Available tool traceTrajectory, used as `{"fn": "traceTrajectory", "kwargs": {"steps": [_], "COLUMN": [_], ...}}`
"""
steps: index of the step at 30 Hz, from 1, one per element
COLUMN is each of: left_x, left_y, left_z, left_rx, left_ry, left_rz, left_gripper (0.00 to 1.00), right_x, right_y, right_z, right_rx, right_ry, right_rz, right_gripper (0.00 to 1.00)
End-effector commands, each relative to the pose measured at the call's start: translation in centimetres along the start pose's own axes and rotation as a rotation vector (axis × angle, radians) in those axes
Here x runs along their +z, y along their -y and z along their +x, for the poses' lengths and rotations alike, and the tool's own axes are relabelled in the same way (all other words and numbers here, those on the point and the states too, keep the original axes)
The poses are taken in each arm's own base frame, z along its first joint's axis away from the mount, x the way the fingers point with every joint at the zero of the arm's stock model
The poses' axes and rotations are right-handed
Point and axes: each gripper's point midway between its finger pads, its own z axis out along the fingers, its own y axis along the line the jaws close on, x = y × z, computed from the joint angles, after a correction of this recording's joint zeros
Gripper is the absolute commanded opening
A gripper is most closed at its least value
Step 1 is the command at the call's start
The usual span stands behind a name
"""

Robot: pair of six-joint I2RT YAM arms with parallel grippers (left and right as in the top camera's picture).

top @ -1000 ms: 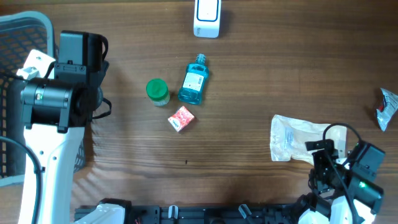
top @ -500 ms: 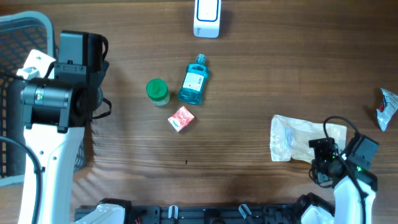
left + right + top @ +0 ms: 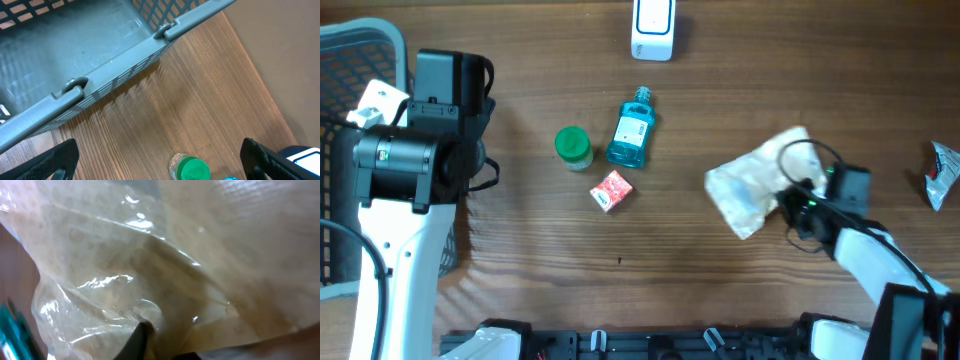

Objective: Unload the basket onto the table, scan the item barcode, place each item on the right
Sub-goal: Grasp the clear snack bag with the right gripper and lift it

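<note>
**Step in hand.** The right gripper (image 3: 800, 205) is gripping the plastic bag (image 3: 745, 185), with its jaws closed down tight on the bag's right-hand edge. The bag is sitting crumpled, right of centre on the table (image 3: 720, 290). It is well apart from the white device (image 3: 653, 30) at the far edge, which I am taking to be the scanner. Judged from this, the pick-up is being completed and the presenting has not begun. The left gripper (image 3: 160, 147) is hanging wide open with nothing in it, above the rim of the grey basket (image 3: 115, 70) on the table's left side.

**Next move.** The bag is needing to be carried across to the white device, passing right of the blue bottle (image 3: 630, 130). It then needs turning so that its printed code is facing the device. Thin film gripped at one edge is likely to sag and fold over the code.

**Not established.**
- No barcode is showing on the bag in any view.
- The overhead view is not settling whether the bag is clear of the table or dragging on it.
- The right wrist view is filled with glossy film, and only two dark fingertips are showing.
- The white device is being cut off by the top edge.
- A small packet (image 3: 942, 172) is being cut off at the right edge.
- The labels on the bottle, the green-lidded jar (image 3: 572, 145) and the red box (image 3: 611, 190) are too small to read.
</note>
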Motion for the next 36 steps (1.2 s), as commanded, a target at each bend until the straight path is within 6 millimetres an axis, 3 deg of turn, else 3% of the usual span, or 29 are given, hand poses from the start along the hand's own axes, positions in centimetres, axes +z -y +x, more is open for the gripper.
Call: {"fn": "traceTrajectory", "kwargs": {"steps": [1,6,13,18,25,31,36], "left_x": [0.1,0.1,0.1,0.1,0.1,0.1,0.1], "left_y": [-0.1,-0.1,-0.1,-0.1,-0.1,-0.1,-0.1], "left_z": [-0.1,-0.1,-0.1,-0.1,-0.1,-0.1,-0.1], "left_rx": [-0.012,-0.012,-0.012,-0.013,-0.012,-0.013,-0.012], "left_ry": [0.003,0.003,0.003,0.003,0.003,0.003,0.003], "left_rz": [-0.006,-0.006,-0.006,-0.006,-0.006,-0.006,-0.006], "left_gripper": [1.0,1.0,1.0,1.0,1.0,1.0,1.0], "right_x": [1.0,0.6,-0.3,-1.5,-4.5,-7.9,-8.5], "right_y": [-1.8,-6.8,-10.0,-10.8,-13.1,-15.0,-16.6], "right_z": [2.4,3.3,4.6,4.3,2.0,-1.6,-1.2], "right_rx": [-0.106,-0.209,-0.356,-0.45,-0.647,-0.805,-1.002], "right_ry": [-0.048,-0.062,-0.12,-0.117,0.009,0.261,0.35], "right_rz": [0.018,-0.058,-0.145,-0.14,-0.084,0.088,0.135], "right_gripper": [0.05,0.05,0.05,0.05,0.05,0.05,0.05]}}
